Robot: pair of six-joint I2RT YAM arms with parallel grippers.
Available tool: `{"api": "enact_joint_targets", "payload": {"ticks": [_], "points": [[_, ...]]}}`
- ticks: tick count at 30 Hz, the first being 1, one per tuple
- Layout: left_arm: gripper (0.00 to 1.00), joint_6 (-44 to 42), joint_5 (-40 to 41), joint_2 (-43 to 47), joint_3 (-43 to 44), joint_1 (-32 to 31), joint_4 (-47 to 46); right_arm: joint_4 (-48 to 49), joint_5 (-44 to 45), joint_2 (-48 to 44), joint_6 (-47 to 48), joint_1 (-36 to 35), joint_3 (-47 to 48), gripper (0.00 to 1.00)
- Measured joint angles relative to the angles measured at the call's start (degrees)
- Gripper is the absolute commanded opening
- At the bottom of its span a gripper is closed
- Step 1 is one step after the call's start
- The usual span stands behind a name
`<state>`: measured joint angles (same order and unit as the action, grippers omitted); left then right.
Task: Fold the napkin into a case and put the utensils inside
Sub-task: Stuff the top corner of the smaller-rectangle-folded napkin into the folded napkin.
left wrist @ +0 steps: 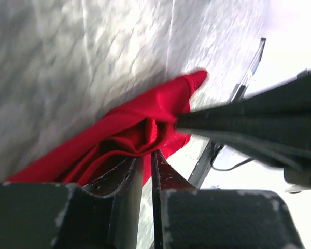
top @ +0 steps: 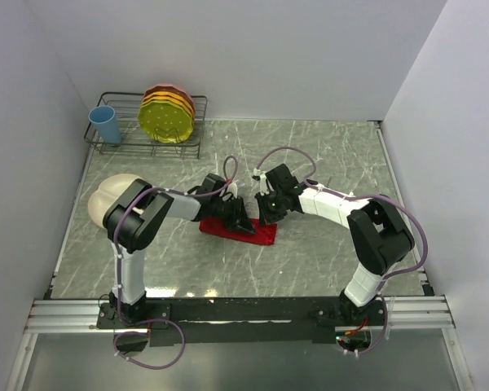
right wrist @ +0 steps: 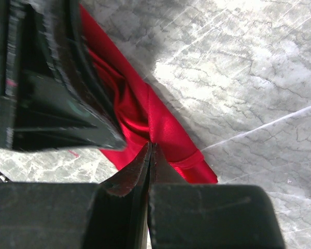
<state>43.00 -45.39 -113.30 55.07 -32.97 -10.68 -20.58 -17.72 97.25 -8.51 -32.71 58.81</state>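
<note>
Where left gripper [top: 243,220] and right gripper [top: 265,216] meet | napkin [top: 261,236]: 1 | cup [top: 106,125]: 0

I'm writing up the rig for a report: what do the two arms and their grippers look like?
Left arm and right arm match: white tubular links, chunky black joints, a mauve cable looping along each. The left gripper and right gripper are black, with two narrow tapering fingers, scuffed pale.

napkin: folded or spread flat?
Folded, roughly: the napkin is a narrow red strip, with layered creases bunched where the left gripper and right gripper pinch it.
</note>
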Motion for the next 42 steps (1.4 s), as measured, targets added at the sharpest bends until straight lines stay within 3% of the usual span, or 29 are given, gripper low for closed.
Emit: {"api": "enact_joint_targets", "payload": {"ticks": [9,13,20,24,27,29,34,38,42], "points": [[0.21,5.84,-1.81,-3.72,1.18,-0.42,-5.92,-0.02,-0.57,0.57,0.02,-0.04,0.0,0.0],[0.36,7.32,-2.58,-3.87,1.16,0.04,-7.43,-0.07,0.22,3.13,0.02,0.11,0.31,0.0],[0.45,1.46,-2.73,2.64,0.57,4.33,-1.68,-2.38,0.48,6.1,0.48,0.9,4.0,0.0],[0.54,-9.6,-3.1,9.44,2.29,9.51,8.33,-3.52,0.07,6.67,0.94,1.07,4.94,0.0],[0.61,-22.86,-3.13,10.64,7.76,12.48,19.28,-4.15,-0.37,7.02,1.62,1.14,5.51,0.03],[0.66,-36.46,-2.16,10.62,13.18,14.03,28.92,-4.46,-0.72,7.1,2.32,1.16,5.79,0.04],[0.66,-57.68,0.28,8.11,20.28,14.67,42.56,-4.72,-1.33,7.1,3.76,1.16,5.95,0.05],[0.65,-66.38,0.22,1.46,25.62,14.6,49.22,-5.44,-1.4,7.15,4.17,1.16,6.6,0.06],[0.56,-69.81,0.24,-3.65,26.38,14.36,53.02,-5.66,-1.44,7.15,4.39,1.16,6.88,0.09]]}}
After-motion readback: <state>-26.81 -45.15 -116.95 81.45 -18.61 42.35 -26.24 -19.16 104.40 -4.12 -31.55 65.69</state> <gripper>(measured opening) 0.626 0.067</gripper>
